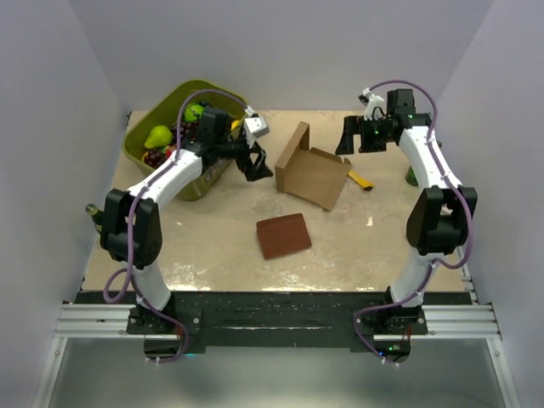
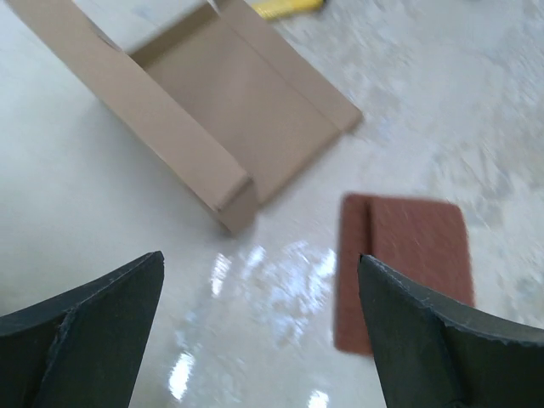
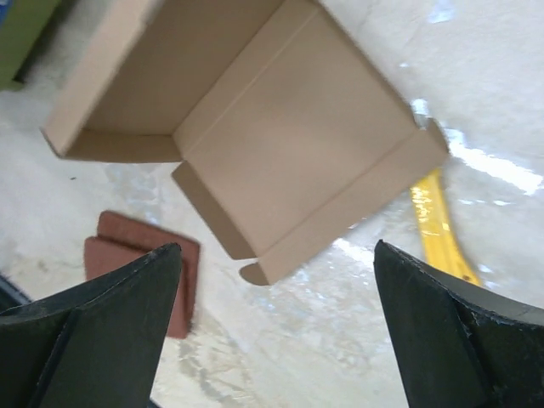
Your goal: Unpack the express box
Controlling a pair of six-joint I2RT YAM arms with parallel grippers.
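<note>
One yellow strip (image 3: 438, 225) lies partly hidden by the open express box (image 3: 289, 136).

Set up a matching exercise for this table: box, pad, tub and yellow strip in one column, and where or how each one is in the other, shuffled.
Things:
1. box
2. pad
3. tub
4. yellow strip

Places or states:
A. far left corner, holding fruit
B. lying flat, on the near side of the box
C. open, one flap standing up
D. on the table at the box's right edge

Pairs: 1-C, 2-B, 3-A, 4-D
</note>
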